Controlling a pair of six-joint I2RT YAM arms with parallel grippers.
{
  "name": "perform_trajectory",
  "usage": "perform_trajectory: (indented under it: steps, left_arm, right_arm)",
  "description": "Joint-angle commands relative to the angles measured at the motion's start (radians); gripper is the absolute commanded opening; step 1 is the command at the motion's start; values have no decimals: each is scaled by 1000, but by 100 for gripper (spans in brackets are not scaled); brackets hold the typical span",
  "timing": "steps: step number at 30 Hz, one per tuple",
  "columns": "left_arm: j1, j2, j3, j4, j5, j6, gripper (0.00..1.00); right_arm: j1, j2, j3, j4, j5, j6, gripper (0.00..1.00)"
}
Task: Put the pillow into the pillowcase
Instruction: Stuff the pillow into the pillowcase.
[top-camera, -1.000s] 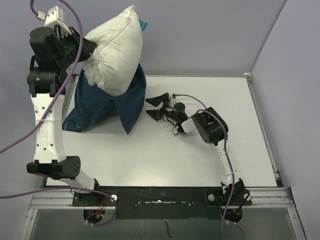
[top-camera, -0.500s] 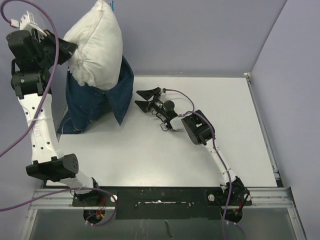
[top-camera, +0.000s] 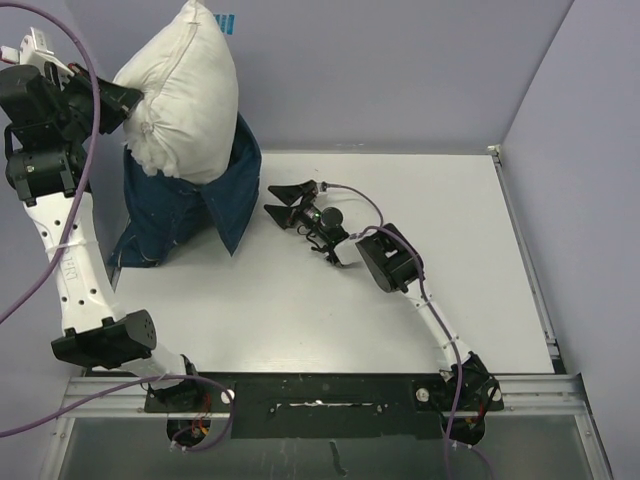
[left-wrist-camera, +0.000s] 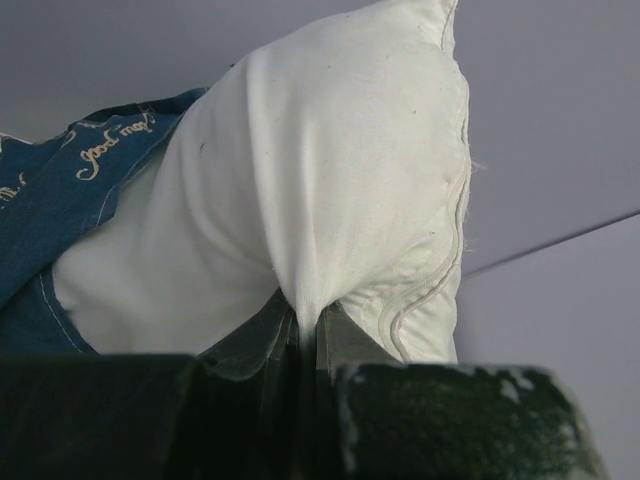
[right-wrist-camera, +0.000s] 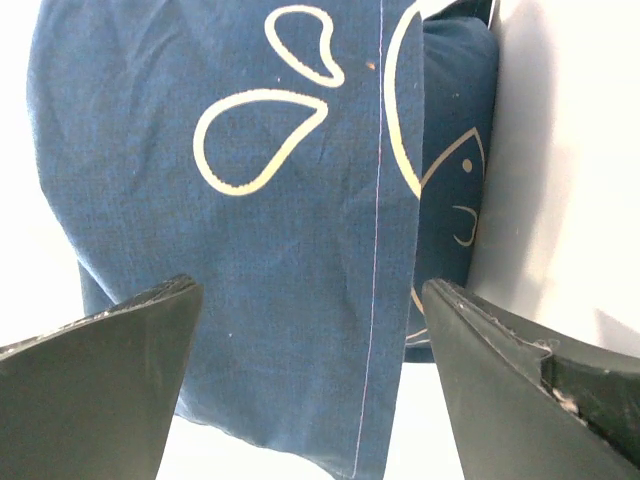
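The white pillow (top-camera: 185, 95) hangs high at the back left, its lower end tucked into the navy pillowcase (top-camera: 205, 195), which drapes down onto the table. My left gripper (top-camera: 128, 100) is shut on a pinch of the pillow (left-wrist-camera: 330, 170) at its left side; blue cloth with script (left-wrist-camera: 70, 190) shows beside it. My right gripper (top-camera: 282, 198) is open, low over the table just right of the pillowcase. In the right wrist view the pillowcase's hanging corner (right-wrist-camera: 280, 230) fills the space ahead of the gripper (right-wrist-camera: 310, 340), with nothing between the fingers.
The white table (top-camera: 400, 280) runs to the right and front. A purple-grey wall (top-camera: 400, 60) stands behind and another on the right. The right arm's cable loops over the table near its wrist (top-camera: 385, 255).
My left arm has carried the pillow and pillowcase to the left. My right gripper, still open, has followed leftward toward the pillowcase's hanging corner.
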Motion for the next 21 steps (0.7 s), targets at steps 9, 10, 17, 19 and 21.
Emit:
perform_trajectory:
  steps: [9,10,17,19,21]
  left_arm:
    - [37,-112,79,-8,38,-25,0]
    - [38,-117,81,-12,38,-27,0]
    - [37,-145,89,-34,32,-57,0]
    - [38,-150,92,-34,32,-67,0]
    - [38,-152,99,-39,32,-68,0]
  right_arm:
    - [106,70,179,-33,91,0,98]
    - [108,75,190,-33,98,2,98]
    - [112,132,337,-27,143,6,98]
    - [112,132,354,-8,150,8,100]
    - [109,125,353,41,161,9,94]
